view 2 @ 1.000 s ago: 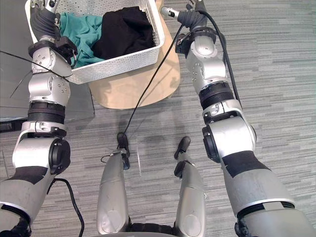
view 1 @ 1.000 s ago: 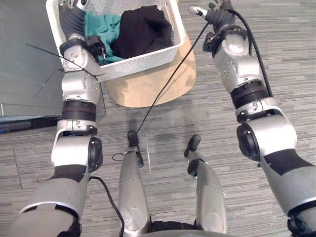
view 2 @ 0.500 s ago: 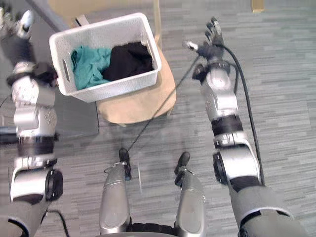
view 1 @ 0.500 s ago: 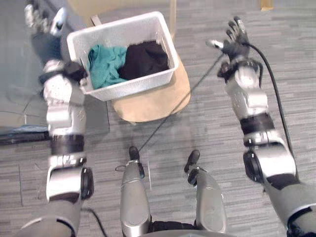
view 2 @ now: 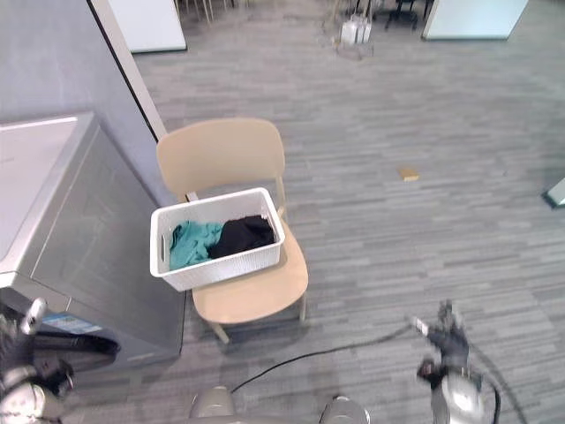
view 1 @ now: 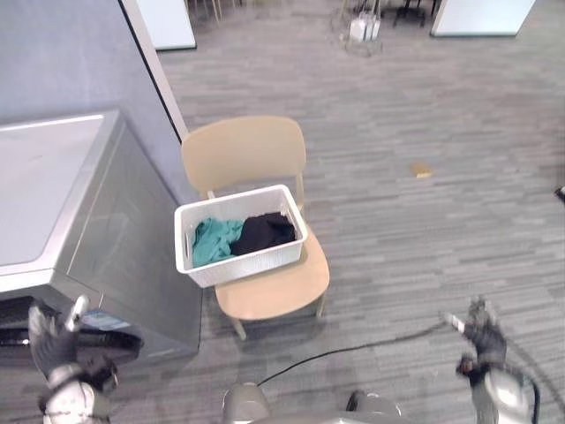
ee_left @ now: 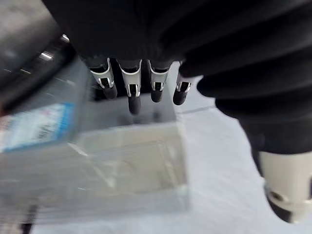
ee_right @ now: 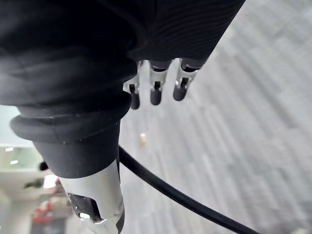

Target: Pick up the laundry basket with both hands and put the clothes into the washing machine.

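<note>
A white perforated laundry basket (view 1: pixel 252 259) stands on the seat of a tan chair (view 1: pixel 245 152). Inside it a teal cloth (view 1: pixel 212 241) lies on the left and a black cloth (view 1: pixel 265 231) on the right. The grey washing machine (view 1: pixel 53 194) stands just left of the chair. My left hand (view 1: pixel 53 340) is low at the near left, in front of the machine, with straight fingers (ee_left: pixel 131 90) and nothing in it. Over the bare floor at the near right, my right hand (view 1: pixel 481 331) is open too, its fingers (ee_right: pixel 156 87) spread. Both hands are well apart from the basket.
A grey partition wall (view 1: pixel 71 53) rises behind the machine. A small tan object (view 1: pixel 422 170) lies on the carpet right of the chair. White panels (view 1: pixel 481 13) and furniture legs stand at the far end. Open carpet stretches to the right.
The view has swung upward and now takes in the whole chair and part of the machine. Both hands, up beside the basket a second ago, now sit low and far from it. The basket stays on the chair.
</note>
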Robot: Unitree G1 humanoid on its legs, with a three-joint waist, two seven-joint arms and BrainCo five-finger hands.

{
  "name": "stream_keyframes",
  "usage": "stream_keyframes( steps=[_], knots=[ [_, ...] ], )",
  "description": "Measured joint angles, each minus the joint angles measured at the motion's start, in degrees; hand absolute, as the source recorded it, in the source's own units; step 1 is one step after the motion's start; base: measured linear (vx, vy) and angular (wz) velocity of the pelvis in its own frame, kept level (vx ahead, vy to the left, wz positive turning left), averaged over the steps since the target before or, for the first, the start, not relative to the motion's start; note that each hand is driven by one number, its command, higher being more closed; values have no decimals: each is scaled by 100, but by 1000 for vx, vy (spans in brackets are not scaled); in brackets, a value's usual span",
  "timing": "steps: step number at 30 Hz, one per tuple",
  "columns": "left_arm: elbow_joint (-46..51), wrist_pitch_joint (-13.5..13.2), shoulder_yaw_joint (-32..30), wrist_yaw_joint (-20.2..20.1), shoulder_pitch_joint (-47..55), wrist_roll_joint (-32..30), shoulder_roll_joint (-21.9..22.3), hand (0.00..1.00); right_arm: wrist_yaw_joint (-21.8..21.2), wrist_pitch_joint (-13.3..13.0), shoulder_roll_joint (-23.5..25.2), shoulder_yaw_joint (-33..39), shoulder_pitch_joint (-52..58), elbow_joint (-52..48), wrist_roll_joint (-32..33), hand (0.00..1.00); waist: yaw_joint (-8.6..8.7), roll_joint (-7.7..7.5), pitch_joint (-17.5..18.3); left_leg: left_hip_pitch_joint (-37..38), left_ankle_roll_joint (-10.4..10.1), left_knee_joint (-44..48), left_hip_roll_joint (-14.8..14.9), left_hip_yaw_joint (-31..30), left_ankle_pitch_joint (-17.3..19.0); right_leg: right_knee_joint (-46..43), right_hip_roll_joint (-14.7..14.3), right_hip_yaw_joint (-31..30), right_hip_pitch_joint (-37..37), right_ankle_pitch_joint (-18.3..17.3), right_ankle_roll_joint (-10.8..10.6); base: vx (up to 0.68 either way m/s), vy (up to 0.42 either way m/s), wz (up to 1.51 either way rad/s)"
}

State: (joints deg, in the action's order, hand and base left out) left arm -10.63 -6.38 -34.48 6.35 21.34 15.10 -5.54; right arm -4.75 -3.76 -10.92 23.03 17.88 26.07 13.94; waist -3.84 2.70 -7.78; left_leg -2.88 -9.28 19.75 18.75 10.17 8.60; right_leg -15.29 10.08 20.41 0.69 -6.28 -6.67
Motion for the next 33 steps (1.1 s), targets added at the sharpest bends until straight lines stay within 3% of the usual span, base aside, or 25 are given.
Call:
stream_keyframes(
  steps=[1, 2, 3, 4, 7, 10, 15, 20, 21, 22, 24, 25, 27, 28, 29, 30, 31, 32, 33],
  knots=[
    [-521, 64, 25, -148, 106, 2, 191, 0, -226, 51, 5, -107, 159, 565, 0, 0, 9, 28, 74, 50, 23, -35, -30, 4, 21, 122, 3, 9, -97, 39, -28, 98, 63, 6],
    [-816, 94, 30, -202, 118, 2, 272, 0, -326, 62, 5, -164, 169, 878, -1, 0, 13, -74, 136, 88, 28, -87, -60, 2, 19, 195, 9, 9, -162, 72, -46, 76, 57, 3],
    [-1513, 131, 64, -303, 104, 13, 413, 0, -505, 102, 15, -276, 144, 1569, -4, 0, 10, -31, 174, 172, 48, -174, -113, -1, 26, 372, 11, 16, -260, 141, -69, 74, 52, 4],
    [-2165, 200, 70, -388, 80, 29, 534, 0, -654, 196, 50, -289, 34, 2232, -67, 0, 15, -85, 273, 188, 45, -186, -151, -19, 23, 512, 13, 28, -332, 208, -103, 60, 46, 6],
    [-3336, 359, 173, -493, -22, 45, 681, 0, -697, 337, 124, -302, -319, 3405, -231, 0, 17, -42, 299, 205, 35, -201, -229, -91, 12, 825, 20, 117, -543, 350, -138, 39, 42, 14],
    [-4131, 370, 178, -478, -109, -44, 685, 0, -511, 421, 134, -325, -732, 3683, -554, 0, 7, -4, 321, 183, 118, -383, -327, -131, -50, 1166, 9, 168, -653, 506, -133, -10, 18, 11],
    [-4456, 374, 396, -420, -135, -126, 694, 0, -286, 367, 112, -804, -1375, 3519, -487, 0, -13, 70, 348, 158, 66, -559, -373, -145, -192, 1374, -22, 160, -635, 639, -109, 7, 1, 2],
    [-4434, 330, 1113, -215, -695, -105, 615, 0, -6, 197, 118, -1280, -1986, 3413, -324, 0, -18, 195, 241, -301, 5, -887, -416, -213, -758, 1188, 16, 470, -278, 629, -55, -26, -18, 34],
    [-4314, 272, 1433, -147, -929, -113, 569, 0, 115, 180, 159, -1300, -2186, 3384, -336, 0, 37, 162, 78, -458, 110, -1006, -432, -117, -1087, 1057, 67, 547, -125, 621, 25, -76, -12, 55],
    [-4275, 242, 1504, -108, -997, -115, 558, 0, 146, 177, 167, -1336, -2213, 3387, -348, 0, 35, 94, 22, -446, 98, -1136, -422, -68, -1148, 1056, 112, 626, -82, 618, 56, -116, 30, 59],
    [-4307, 249, 1649, -45, -1141, -125, 611, 0, 345, 178, 213, -1353, -2203, 3370, -453, 0, 29, 108, -188, -743, 451, 986, -58, 481, -124, 725, 175, 791, -100, 588, 100, -97, 84, 27],
    [-4292, 243, 1661, -9, -1124, -140, 609, 0, 374, 181, 208, -1348, -2133, 3357, -475, 0, 54, 114, -217, -729, 462, 1239, -39, 522, -87, 628, 211, 819, -151, 584, 95, -86, 112, 26],
    [-4231, 208, 1830, 58, -1110, -229, 578, 0, 465, 192, 173, -1347, -1947, 3288, -508, 0, 184, 171, -320, -694, 448, 1185, -257, 514, -133, 363, 307, 836, -200, 347, 108, -122, 102, 52],
    [-4199, 192, 1985, 111, -1156, -236, 398, 0, 470, 207, 291, -1393, -1813, 3324, -509, 0, 305, -245, -235, -414, 408, 523, -721, 123, -41, 612, 459, 582, -94, 259, 102, -149, 95, 55],
    [-4203, 205, 1997, 133, -1234, -258, 333, 0, 477, 208, 353, -1366, -1813, 3343, -507, 0, 296, -167, -263, -442, 374, 951, -648, 11, 250, 595, 488, 694, -58, 388, 82, -171, 140, 25],
    [-4234, 214, 2107, 132, -1230, -337, 398, 0, 509, 207, 354, -1325, -1799, 3326, -507, 0, 301, -46, -311, -383, 96, 1403, -504, -62, 541, 466, 423, 680, 40, 524, -16, -125, 198, 17],
    [-4309, 219, 2161, 133, -1331, -465, 495, 0, 526, 215, 327, -1203, -1785, 3329, -506, 0, 390, 151, -285, -325, -2, 938, -598, -82, 833, 325, 463, 749, 215, 543, -49, -135, 225, 23],
    [-4321, 217, 2236, 126, -1401, -517, 551, 0, 544, 241, 373, -1155, -1772, 3345, -506, 0, 437, 114, -309, -329, 62, 735, -694, -52, 867, 287, 518, 762, 297, 553, -67, -136, 236, 55],
    [-4323, 209, 2397, 121, -1498, -625, 496, 0, 537, 263, 478, -1097, -1736, 3353, -469, 0, 470, -19, -354, -259, 110, 402, -931, -40, 849, 198, 735, 758, 446, 582, -35, -161, 209, 42]
  ],
)
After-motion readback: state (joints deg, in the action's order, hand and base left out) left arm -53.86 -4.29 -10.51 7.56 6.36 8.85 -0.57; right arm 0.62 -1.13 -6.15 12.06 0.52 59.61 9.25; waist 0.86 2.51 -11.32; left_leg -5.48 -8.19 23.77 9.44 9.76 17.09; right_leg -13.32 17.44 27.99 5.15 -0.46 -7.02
